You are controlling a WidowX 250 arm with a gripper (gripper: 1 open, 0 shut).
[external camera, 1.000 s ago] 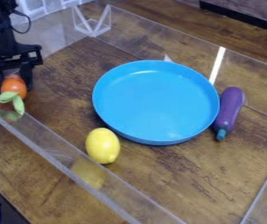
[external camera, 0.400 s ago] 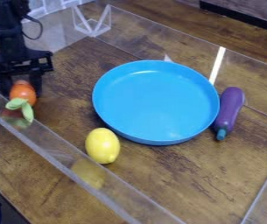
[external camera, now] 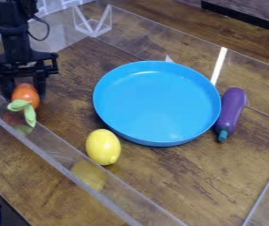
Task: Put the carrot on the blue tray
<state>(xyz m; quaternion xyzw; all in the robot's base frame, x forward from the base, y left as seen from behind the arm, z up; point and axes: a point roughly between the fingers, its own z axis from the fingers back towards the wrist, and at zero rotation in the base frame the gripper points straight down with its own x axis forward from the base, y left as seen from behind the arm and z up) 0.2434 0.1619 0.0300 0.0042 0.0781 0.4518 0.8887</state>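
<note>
At the far left of the wooden table, my black gripper [external camera: 25, 82] points straight down and is shut on the small orange carrot [external camera: 26, 95]. The carrot's light green leafy top hangs below the fingers, toward the table's front. Whether the carrot is clear of the table I cannot tell. The big round blue tray [external camera: 158, 101] lies in the middle of the table, to the right of the gripper and apart from it, with nothing in it.
A yellow lemon [external camera: 102, 146] lies just off the tray's front-left rim. A purple eggplant [external camera: 229, 112] lies against its right side. Low transparent walls [external camera: 54, 146] border the work area. A clear stand [external camera: 95, 19] is at the back.
The gripper has shifted a little to the right, toward the tray, carrying the carrot with it. Tray, lemon and eggplant have stayed in place.
</note>
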